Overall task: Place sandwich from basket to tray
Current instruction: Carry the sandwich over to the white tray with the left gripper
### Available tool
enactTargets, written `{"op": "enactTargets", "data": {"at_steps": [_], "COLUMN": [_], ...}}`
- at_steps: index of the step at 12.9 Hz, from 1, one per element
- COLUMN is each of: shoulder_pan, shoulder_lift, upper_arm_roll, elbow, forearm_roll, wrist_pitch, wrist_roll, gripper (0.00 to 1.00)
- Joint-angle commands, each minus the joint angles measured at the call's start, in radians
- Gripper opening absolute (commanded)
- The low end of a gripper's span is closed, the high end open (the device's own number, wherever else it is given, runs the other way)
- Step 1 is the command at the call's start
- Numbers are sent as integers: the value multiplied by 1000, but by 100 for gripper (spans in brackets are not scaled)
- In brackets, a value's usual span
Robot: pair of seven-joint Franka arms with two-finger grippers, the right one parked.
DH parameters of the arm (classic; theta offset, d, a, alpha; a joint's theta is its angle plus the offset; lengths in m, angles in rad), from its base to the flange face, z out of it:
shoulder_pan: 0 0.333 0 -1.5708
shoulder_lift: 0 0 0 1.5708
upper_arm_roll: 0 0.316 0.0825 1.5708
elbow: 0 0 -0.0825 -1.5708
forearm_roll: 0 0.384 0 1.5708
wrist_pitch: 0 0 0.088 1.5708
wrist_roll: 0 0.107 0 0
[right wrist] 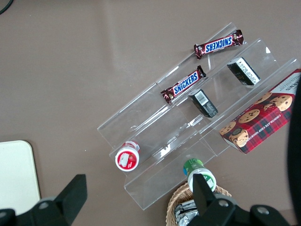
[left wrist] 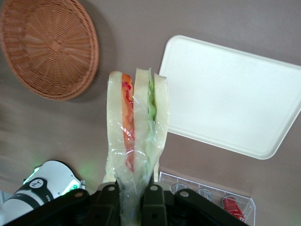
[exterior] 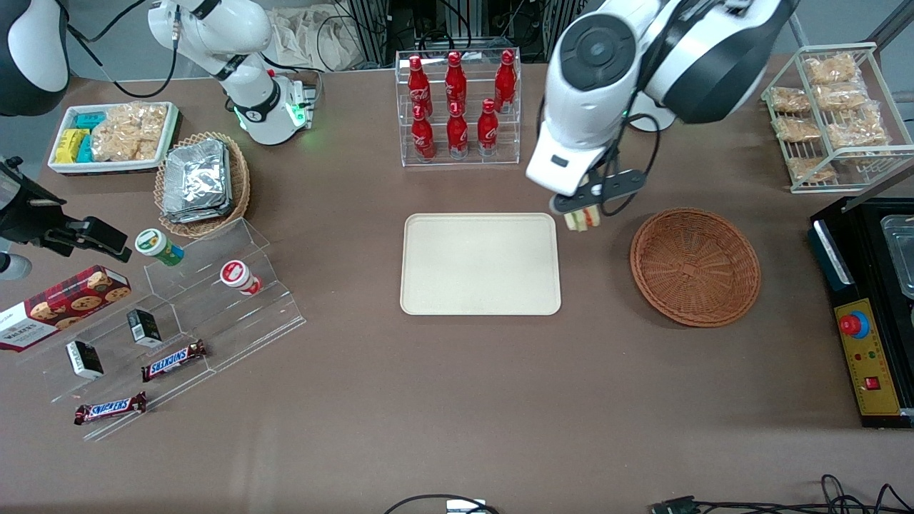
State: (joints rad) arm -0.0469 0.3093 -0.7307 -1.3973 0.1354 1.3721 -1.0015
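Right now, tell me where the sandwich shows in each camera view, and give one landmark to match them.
Front view: the sandwich hangs from the gripper, between the tray and the basket.
Left wrist view: the sandwich is clamped in the gripper, above the table between the basket and the tray.
Right wrist view: not in it.
Shared landmark: the tray.

the gripper (exterior: 580,211), its fingers (left wrist: 109,200) clamped on the sandwich (exterior: 582,219), hangs over bare worktop (exterior: 457,400) between the tray (exterior: 480,264) and the basket (exterior: 695,266), with nothing under it. the tray's whole surface lies open beside it. the nearest tall obstacle is the rack of red cola bottles (exterior: 458,107), farther from the front camera than the tray.
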Motion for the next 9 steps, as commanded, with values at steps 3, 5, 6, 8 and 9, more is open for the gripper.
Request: {"op": "enactTargets", "data": {"at_steps": [3, 5, 6, 8, 9], "shoulder_pan": [15, 15, 16, 15, 16], "shoulder_lift": [4, 16, 19, 45, 69], "upper_arm_roll": [-15, -6, 13, 42, 46], "elbow": [-249, -384, -450, -529, -549], "forearm_roll": [12, 29, 36, 58, 81], "wrist_pitch": [226, 409, 512, 646, 694], "wrist_roll": [53, 87, 107, 176, 193], "gripper": [0, 0, 0, 0, 0]}}
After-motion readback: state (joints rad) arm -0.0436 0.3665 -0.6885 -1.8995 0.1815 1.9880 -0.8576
